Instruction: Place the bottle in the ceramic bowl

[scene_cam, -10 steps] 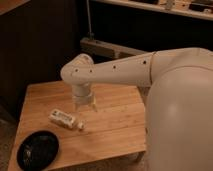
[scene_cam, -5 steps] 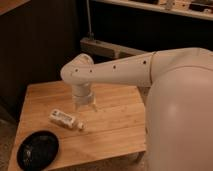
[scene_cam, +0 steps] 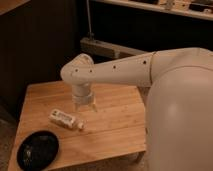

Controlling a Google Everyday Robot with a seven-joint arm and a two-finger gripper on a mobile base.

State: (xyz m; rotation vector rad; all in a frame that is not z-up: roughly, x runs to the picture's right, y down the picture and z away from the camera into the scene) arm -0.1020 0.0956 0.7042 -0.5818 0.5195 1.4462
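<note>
Dark wall panels are seen behind a light wooden desk (scene_cam: 115, 125), and a pale ledge (scene_cam: 107, 48) is seen running across the background beyond the desk's far edge. Much of the right side of the view is filled by the robot's rounded white body (scene_cam: 180, 115), from which the white arm (scene_cam: 115, 74) is stretched leftward over the desk. At the arm's end the wrist is turned downward, and the gripper (scene_cam: 84, 106) is held over the middle of the desk, pointing straight down. Its jaws are seen spread apart, with bare wood showing between them, and nothing is grasped. Whether the tips are touching the wood cannot be told. The bottle (scene_cam: 65, 119) is laid on its side on the desk's left half, just in front of the gripper and to its left, near it but not between the jaws. Its printed label is turned upward and its small white cap is pointed toward the desk's front right. The ceramic bowl (scene_cam: 37, 149), black and glossy, is set upright at the desk's front left corner. The bottle is kept outside the bowl, beyond its far right rim, with a strip of wood visible between the two.
</note>
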